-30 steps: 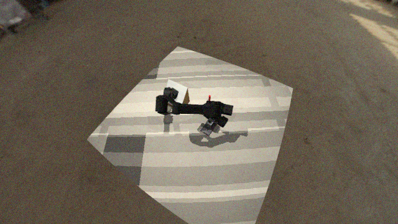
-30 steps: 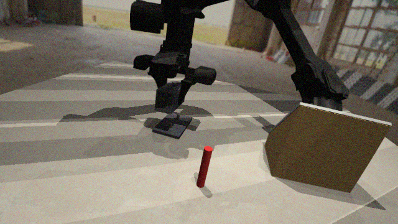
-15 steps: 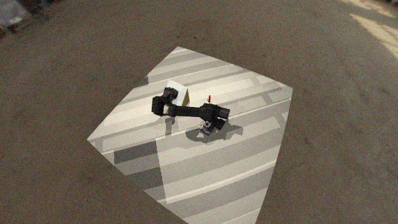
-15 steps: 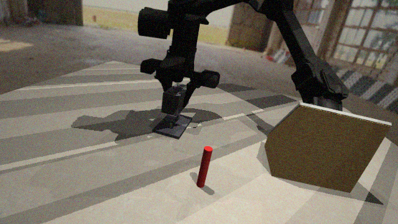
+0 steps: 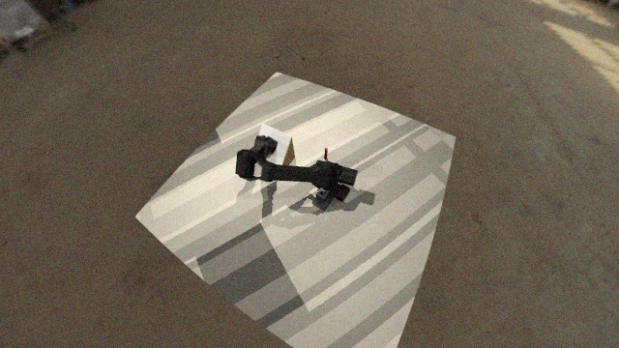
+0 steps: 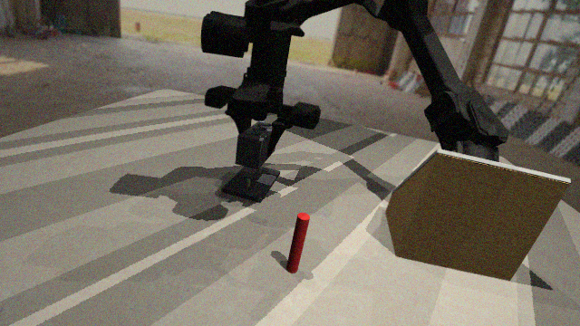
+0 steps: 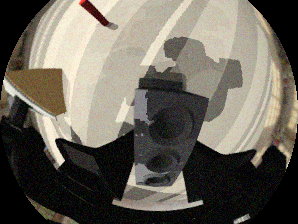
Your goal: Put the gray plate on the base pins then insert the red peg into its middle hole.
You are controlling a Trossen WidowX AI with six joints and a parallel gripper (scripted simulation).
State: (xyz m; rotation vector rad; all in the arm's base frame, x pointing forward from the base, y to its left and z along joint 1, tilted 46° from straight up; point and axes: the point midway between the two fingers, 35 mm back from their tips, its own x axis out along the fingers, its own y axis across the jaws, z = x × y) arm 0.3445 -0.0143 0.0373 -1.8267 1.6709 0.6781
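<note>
The gripper [image 6: 260,131] [image 7: 159,165] is shut on the gray plate [image 6: 249,151] [image 7: 172,102], gripping it by its sides above the base. The plate's holed face shows in the wrist view; in the exterior view it looks steeply tilted, its lower edge close above the base. The dark flat base [image 6: 236,189] [image 7: 160,83] lies on the table; one pin [image 6: 248,182] shows near its front, the other is hidden. Whether plate and pins touch I cannot tell. The red peg [image 5: 326,154] [image 6: 298,244] [image 7: 95,13] stands upright on the table, apart from the base.
A brown block with a white top [image 5: 289,154] [image 6: 476,217] [image 7: 42,87] stands beside the arm's foot, to the right of the peg in the exterior view. The striped table [image 5: 368,242] [image 6: 136,281] carries patchy arm shadows around the base.
</note>
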